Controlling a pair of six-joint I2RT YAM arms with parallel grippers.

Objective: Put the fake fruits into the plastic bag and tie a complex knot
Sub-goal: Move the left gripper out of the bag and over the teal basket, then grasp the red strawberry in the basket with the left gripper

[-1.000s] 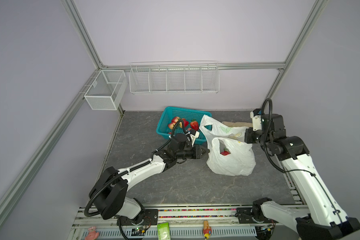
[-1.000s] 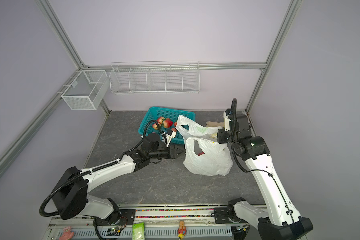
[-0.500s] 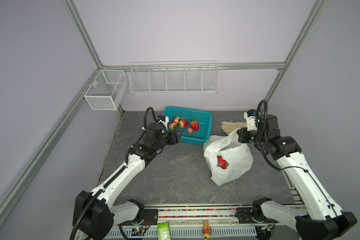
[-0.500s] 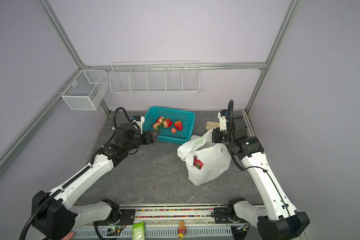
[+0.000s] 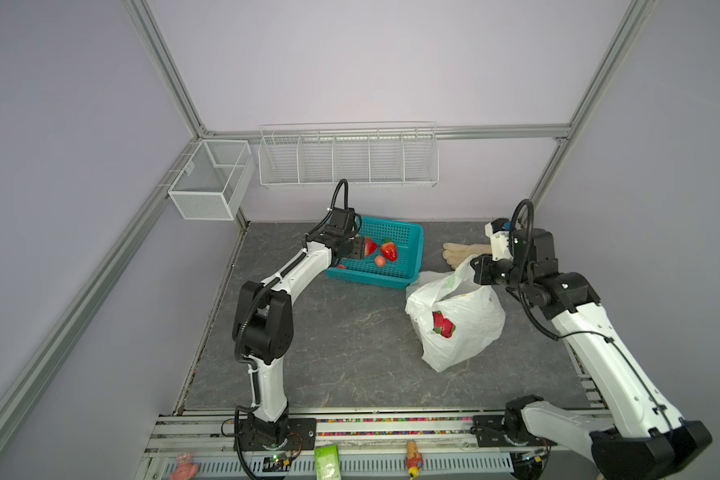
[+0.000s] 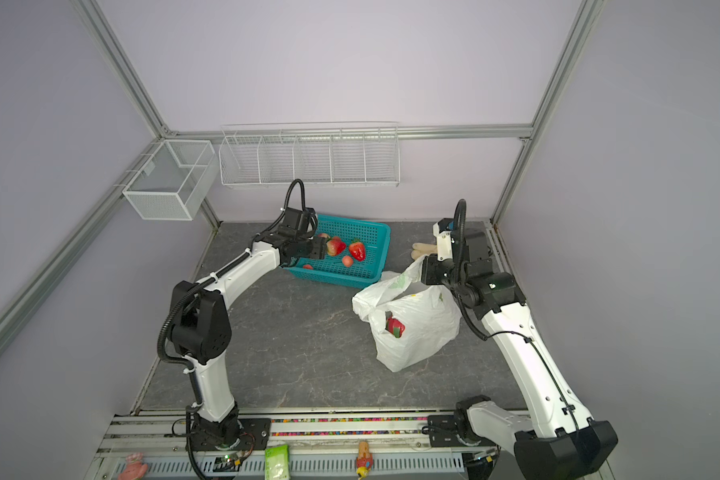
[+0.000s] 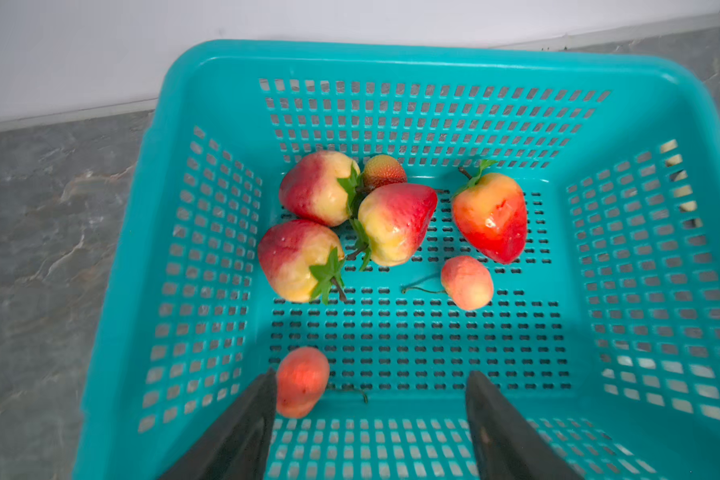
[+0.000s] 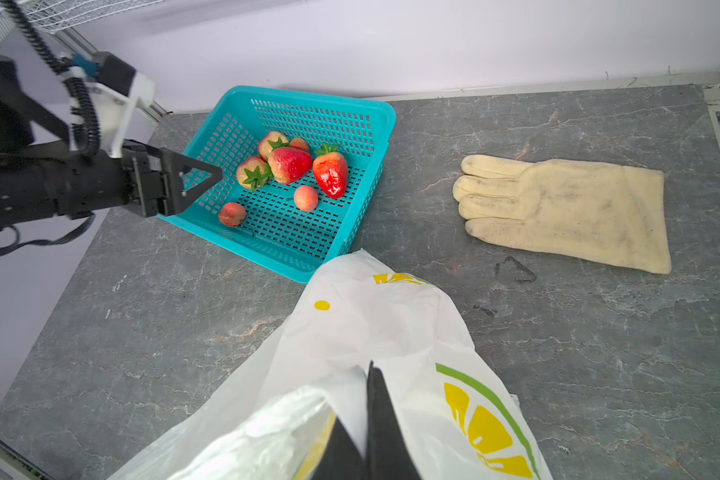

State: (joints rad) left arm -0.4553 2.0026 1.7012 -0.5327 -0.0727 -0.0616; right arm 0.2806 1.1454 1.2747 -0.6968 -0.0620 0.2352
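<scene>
Presently, I find the left gripper (image 7: 371, 376) poised over the near-left corner of the teal basket (image 7: 391, 54), its dark wedge-shaped fingers (image 7: 246, 415) spread wide with nothing between them. A small matte peach ball (image 7: 302, 382) lies on the basket floor just beside the inner face of one finger; I cannot tell whether they touch.

The basket is rigid plastic lattice with a smooth rolled rim and sits on the grey marbled tabletop (image 5: 350, 332). On its floor I count three glossy red-and-yellow strawberries (image 7: 395, 224) clustered together, green caps touching, with a small bumpy red fruit (image 7: 383, 170) tucked behind them. One brighter red strawberry (image 7: 491, 218) lies apart, and a second peach ball (image 7: 466, 282) with a thin stem lies just beside it.

Right of the basket, the plastic bag (image 5: 470, 328) stands slumped on the tabletop, thin, white and crinkled, printed with yellow lemon slices. A bright red piece (image 5: 442, 325) shows through an opening in its side.

The right gripper (image 8: 364, 415) is pinched closed on the bag's upper edge, lifting that side into a peak.

Behind the bag, a beige fabric glove (image 8: 566, 212) lies flat, fingers pointing toward the basket.
</scene>
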